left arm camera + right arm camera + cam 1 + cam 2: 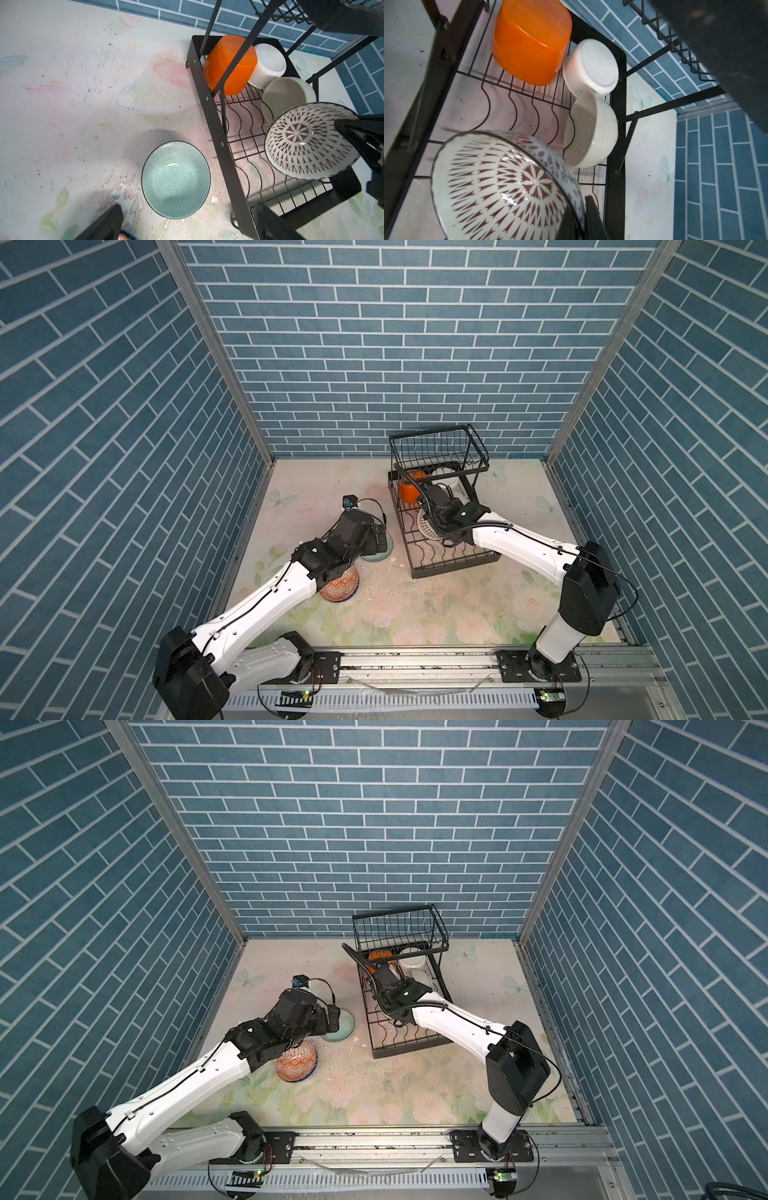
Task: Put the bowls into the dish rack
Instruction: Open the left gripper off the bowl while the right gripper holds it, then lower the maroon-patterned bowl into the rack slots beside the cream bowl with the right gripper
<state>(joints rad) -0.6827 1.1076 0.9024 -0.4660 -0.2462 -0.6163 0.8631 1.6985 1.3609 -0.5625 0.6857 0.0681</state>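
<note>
right gripper [581,209] clamped on rim of red-patterned bowl [500,187], held tilted over dish rack [216,128] base | orange bowl [230,64], white bowl [268,64], cream bowl [286,97] seated at rack's 12 o'clock end | left gripper [187,220] spread wide above green bowl [175,179], on table [72,104] at rack's 9 o'clock | orange-patterned bowl [338,587] seen under left arm

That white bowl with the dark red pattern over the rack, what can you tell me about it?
The round glazed white bowl with a dark red petal-and-triangle pattern looks ceramic, with a thin dark rim and a flower motif at its centre. It is tilted on edge, its inside facing the left wrist camera, over the curved divider wires of the black wire dish rack. The right tool is shut on its rim. Whether it touches the wires cannot be told.
</note>
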